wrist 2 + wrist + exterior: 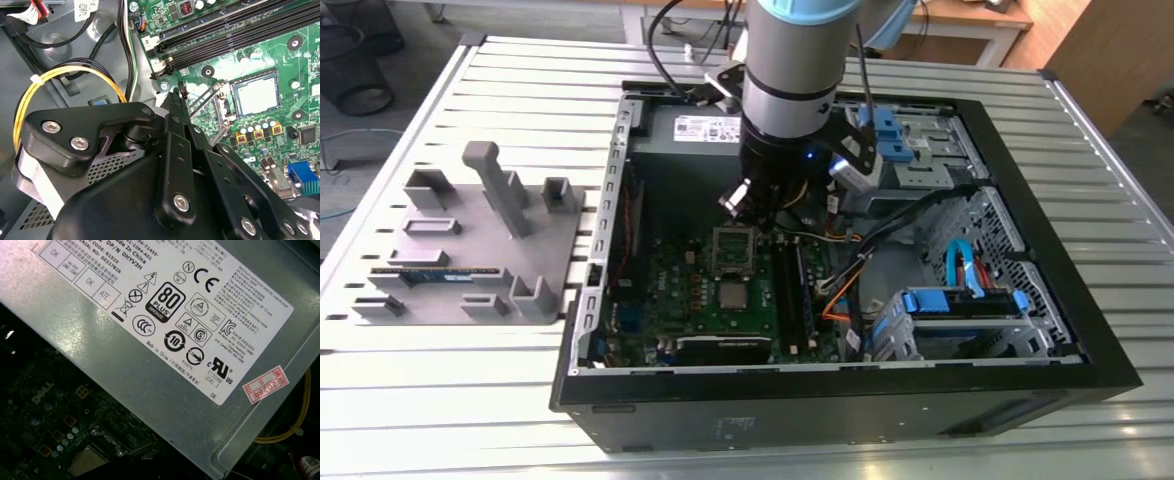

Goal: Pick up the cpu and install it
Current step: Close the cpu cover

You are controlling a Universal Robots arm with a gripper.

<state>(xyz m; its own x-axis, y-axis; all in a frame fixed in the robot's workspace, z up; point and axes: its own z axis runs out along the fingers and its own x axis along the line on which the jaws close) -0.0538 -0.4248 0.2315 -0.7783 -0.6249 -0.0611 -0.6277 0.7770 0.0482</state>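
Note:
The cpu (736, 295), a small silver square, lies flat in its socket on the green motherboard (680, 290) inside the open computer case. In the second wrist view the cpu (256, 92) sits in the socket with the hinged metal frame (212, 102) swung up beside it. It also shows as a pale square, the cpu (91, 460), in the first wrist view. My gripper (750, 205) hangs above the board just beyond the raised frame (734, 243). The black gripper (175, 97) looks shut, with nothing seen in it and a gap to the cpu.
The grey power supply (150, 340) stands close behind the gripper. Yellow and black cables (65, 75) loop beside it. Black memory slots (225, 35) run next to the socket. Blue drive cages (961, 305) fill the case's right. A grey fixture (467, 250) holding a memory stick (434, 272) stands outside the case.

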